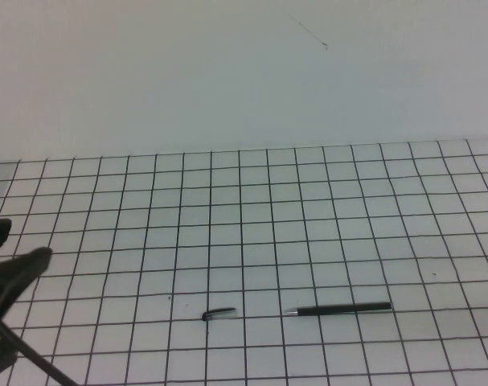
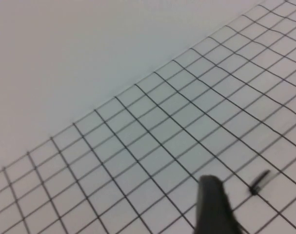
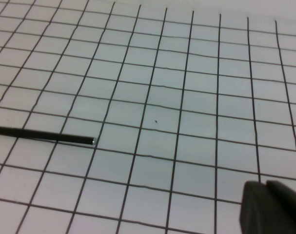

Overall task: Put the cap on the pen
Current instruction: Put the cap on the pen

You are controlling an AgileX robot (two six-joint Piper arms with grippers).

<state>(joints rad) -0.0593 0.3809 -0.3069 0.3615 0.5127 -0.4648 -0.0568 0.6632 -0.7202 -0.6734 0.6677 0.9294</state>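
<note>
From above, your pen (image 1: 338, 309) lies flat on the gridded worktop (image 1: 308, 209), silver tip toward the cap (image 1: 219, 314), the two well apart. Your left claw (image 1: 10, 245) hangs at the worktop's left edge, fingers apart and empty; the right claw is out of this view.

The left wrist view shows the cap (image 2: 259, 181) blurred; a sideways nudge could roll it.

The right wrist view shows the pen (image 3: 44, 136) well away; the right claw (image 3: 272, 209) is shut and empty. A shallow pinch may skid the pen.
</note>
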